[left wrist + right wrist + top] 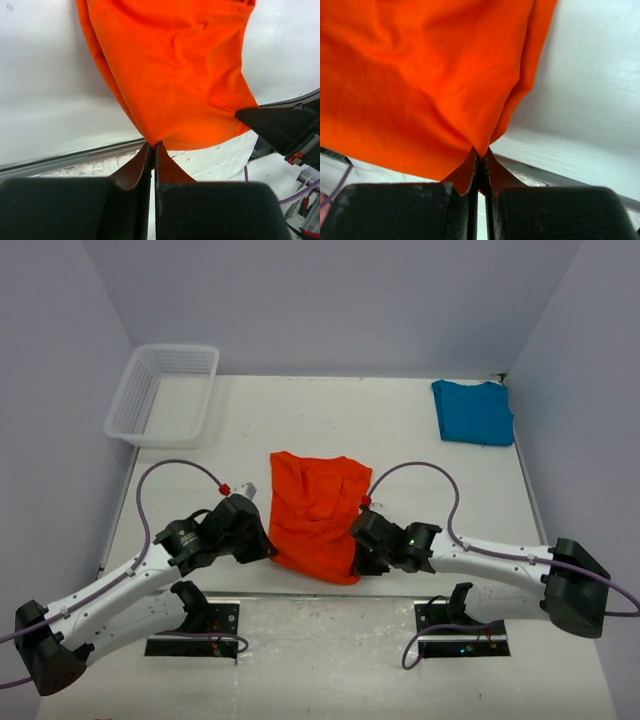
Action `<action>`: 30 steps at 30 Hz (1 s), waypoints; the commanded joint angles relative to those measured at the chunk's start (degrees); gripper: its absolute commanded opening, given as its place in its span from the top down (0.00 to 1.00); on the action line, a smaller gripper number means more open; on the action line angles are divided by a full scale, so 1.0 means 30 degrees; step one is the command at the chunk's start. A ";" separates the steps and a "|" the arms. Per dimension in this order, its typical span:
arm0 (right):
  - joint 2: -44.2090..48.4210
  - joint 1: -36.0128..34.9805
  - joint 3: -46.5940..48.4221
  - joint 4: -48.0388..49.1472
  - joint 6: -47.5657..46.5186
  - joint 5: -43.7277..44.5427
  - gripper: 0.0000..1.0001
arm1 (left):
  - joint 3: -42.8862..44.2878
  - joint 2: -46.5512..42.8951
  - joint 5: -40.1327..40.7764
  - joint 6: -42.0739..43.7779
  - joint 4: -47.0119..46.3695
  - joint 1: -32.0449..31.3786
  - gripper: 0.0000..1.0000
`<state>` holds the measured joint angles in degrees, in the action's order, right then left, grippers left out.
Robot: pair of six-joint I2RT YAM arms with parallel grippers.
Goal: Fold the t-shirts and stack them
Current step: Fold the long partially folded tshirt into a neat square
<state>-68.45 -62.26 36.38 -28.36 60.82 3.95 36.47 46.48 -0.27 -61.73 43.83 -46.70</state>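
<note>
Now we hold the orange-red t-shirt (315, 515) at the table's (400, 440) near edge, left gripper (152, 145) and right gripper (481, 152) each clamped on a corner (the teal-blue t-shirt (473, 412) lies in the far right corner). Next, we judge, both must lift together and fold.
</note>
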 commanded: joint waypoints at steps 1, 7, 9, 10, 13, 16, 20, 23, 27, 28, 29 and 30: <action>-0.0151 0.0683 0.2137 -0.3230 -0.1575 0.1965 1.00 | 0.2514 0.0852 0.2110 0.0742 0.1062 -0.0020 1.00; -0.1381 0.3230 0.4422 -0.3320 -0.4619 0.2551 1.00 | 0.4830 0.3693 0.3080 0.3142 0.0041 0.1411 1.00; -0.1763 0.4282 0.5560 -0.3320 -0.5619 0.2640 1.00 | 0.5273 0.4773 0.2963 0.4577 -0.0342 0.2812 1.00; -0.1997 0.4607 0.6003 -0.3320 -0.6059 0.2553 1.00 | 0.5769 0.5099 0.2701 0.5104 -0.0837 0.3344 1.00; -0.3285 0.5867 0.7761 -0.3320 -0.7994 0.2144 1.00 | 0.7146 0.6622 0.2435 0.7182 -0.1573 0.4840 1.00; -0.4779 0.6630 0.9489 -0.3203 -0.9164 0.1792 1.00 | 0.8758 0.8234 0.2232 0.8152 -0.2186 0.5720 1.00; -0.6654 0.7713 1.1947 -0.3262 -1.0105 0.1120 1.00 | 1.0311 1.0601 0.1644 0.9034 -0.3155 0.6453 1.00; -0.7914 0.8387 1.3238 -0.3291 -1.0603 0.0883 1.00 | 1.1250 1.2360 0.1177 0.9620 -0.3828 0.7066 1.00; -0.9786 0.9238 1.4560 -0.3408 -1.1189 -0.0109 1.00 | 1.2186 1.4385 0.1000 1.0294 -0.5728 0.7596 1.00; -1.0111 0.9384 1.4882 -0.3495 -1.1219 -0.0230 1.00 | 1.2480 1.4883 0.0999 1.0527 -0.5763 0.7829 1.00; -1.0463 0.9676 1.5407 -0.3496 -1.1278 -0.0347 1.00 | 1.3034 1.6019 0.0970 1.0587 -0.5735 0.7976 1.00; -1.0756 0.9795 1.5673 -0.3554 -1.1394 -0.0464 1.00 | 1.3155 1.6581 0.0767 1.0675 -0.6111 0.8123 1.00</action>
<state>-99.00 -34.33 79.20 -37.52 29.45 4.43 72.05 92.33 2.79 -33.26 30.83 -23.92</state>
